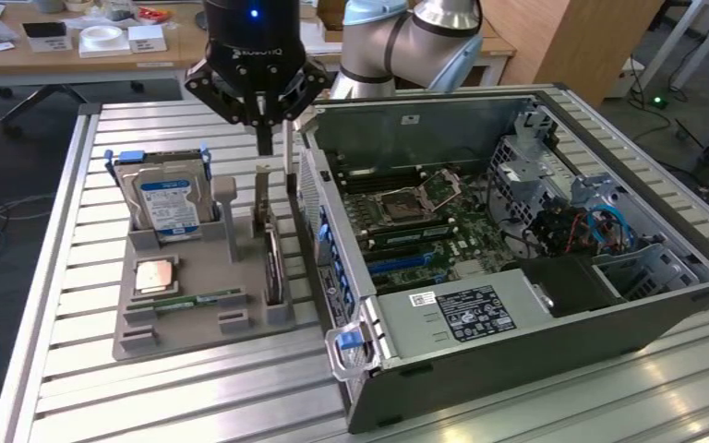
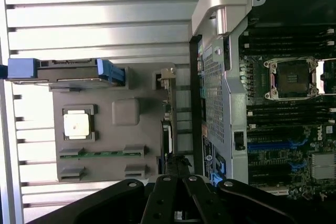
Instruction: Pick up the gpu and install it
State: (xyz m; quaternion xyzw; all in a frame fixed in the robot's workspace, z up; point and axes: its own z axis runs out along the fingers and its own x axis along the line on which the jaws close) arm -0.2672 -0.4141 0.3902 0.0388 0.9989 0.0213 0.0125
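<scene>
Above the tray (image 1: pixel 188 334), your gripper (image 1: pixel 263 148) is fully closed, empty: open it, centre over the gpu (image 1: pixel 274 268) edge, descend straight.

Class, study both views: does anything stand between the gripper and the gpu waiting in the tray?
Nothing visible does. The shut gripper hangs straight above the gpu, which stands on edge in the grey tray beside the open computer case. No other object shows in the gap between fingertips and card.
</scene>
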